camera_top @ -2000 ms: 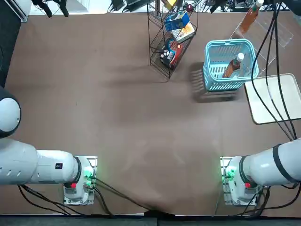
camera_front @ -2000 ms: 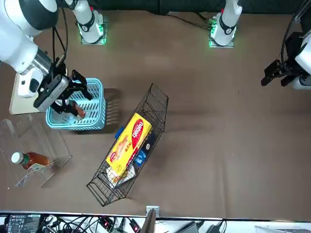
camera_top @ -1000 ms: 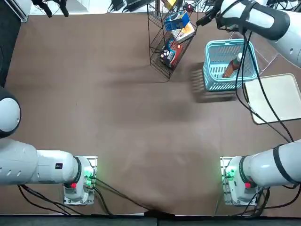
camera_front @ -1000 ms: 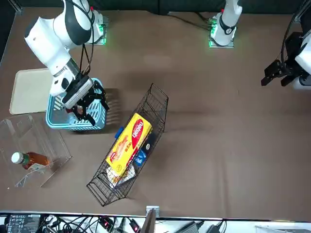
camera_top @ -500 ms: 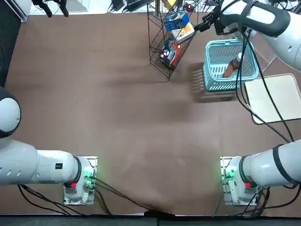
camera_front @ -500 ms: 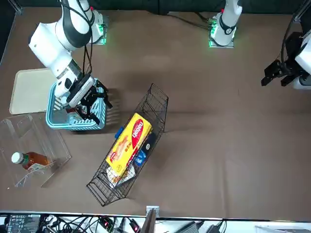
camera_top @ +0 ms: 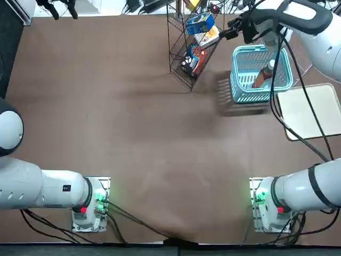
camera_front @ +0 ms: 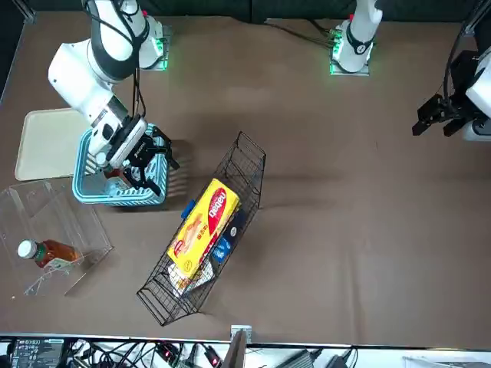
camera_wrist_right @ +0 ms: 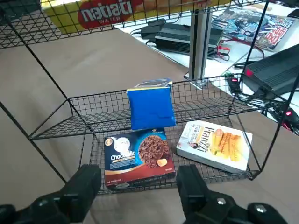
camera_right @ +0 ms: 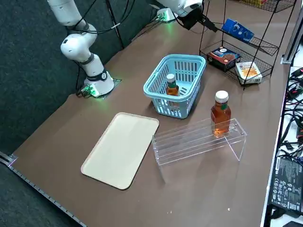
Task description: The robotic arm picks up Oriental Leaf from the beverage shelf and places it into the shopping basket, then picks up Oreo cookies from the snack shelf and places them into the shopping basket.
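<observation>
My end effector (camera_wrist_right: pixel 138 186) is wide, its two fingers well apart, nothing held. It hangs in the air near the basket side of the black wire rack (camera_front: pixel 205 226), facing the tiers. My white arm (camera_front: pixel 96 84) reaches over the shopping basket (camera_right: pixel 173 71).

Oreo cookies (camera_wrist_right: pixel 152 108): small blue pack on the rack's middle tier, beyond my fingertips and apart from them.

Tier below: Chocolatto box (camera_wrist_right: pixel 140 156), dark blue and red, with the white-and-orange box (camera_wrist_right: pixel 215 144) beside it. Tier above: yellow Nabati wafer box (camera_wrist_right: pixel 100 14).

Oriental Leaf (camera_right: pixel 172 87): white-capped amber bottle inside the light blue basket, tilted in the top view. A second amber bottle (camera_right: pixel 220 113), also white-capped, is in the clear plastic rack (camera_right: pixel 189 144), near the basket.

A cream tray (camera_right: pixel 120 150) lies flat on the desk (camera_right: pixel 189 198), near both the basket and the clear rack.
</observation>
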### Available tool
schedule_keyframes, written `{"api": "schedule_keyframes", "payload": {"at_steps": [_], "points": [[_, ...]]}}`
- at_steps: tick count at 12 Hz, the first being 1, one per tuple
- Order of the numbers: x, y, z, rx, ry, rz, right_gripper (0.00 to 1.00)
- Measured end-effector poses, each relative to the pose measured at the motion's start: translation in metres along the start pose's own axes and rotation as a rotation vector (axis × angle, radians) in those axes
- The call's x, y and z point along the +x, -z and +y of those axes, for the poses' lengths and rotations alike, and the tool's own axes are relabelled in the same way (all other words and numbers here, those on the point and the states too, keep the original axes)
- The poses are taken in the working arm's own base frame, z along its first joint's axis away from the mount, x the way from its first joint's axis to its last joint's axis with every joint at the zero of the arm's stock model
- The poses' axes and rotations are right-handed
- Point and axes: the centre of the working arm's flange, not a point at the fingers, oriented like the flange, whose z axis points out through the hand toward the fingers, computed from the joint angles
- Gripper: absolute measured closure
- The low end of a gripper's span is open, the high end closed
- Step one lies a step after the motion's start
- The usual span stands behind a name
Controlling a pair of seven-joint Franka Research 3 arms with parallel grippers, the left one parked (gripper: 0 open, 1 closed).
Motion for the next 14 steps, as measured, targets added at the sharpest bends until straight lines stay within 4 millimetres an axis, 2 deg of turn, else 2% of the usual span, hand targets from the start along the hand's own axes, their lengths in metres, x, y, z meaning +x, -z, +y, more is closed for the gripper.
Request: {"api": "schedule_keyframes", "payload": {"at_steps": [7,10,14], "points": [[-0.015,-0.011,0.003,0.022,-0.011,0.028,0.0],[-0.013,-0.012,0.002,0.023,-0.025,0.042,0.0],[-0.001,-0.023,-0.008,0.024,-0.022,0.061,0.0]]}}
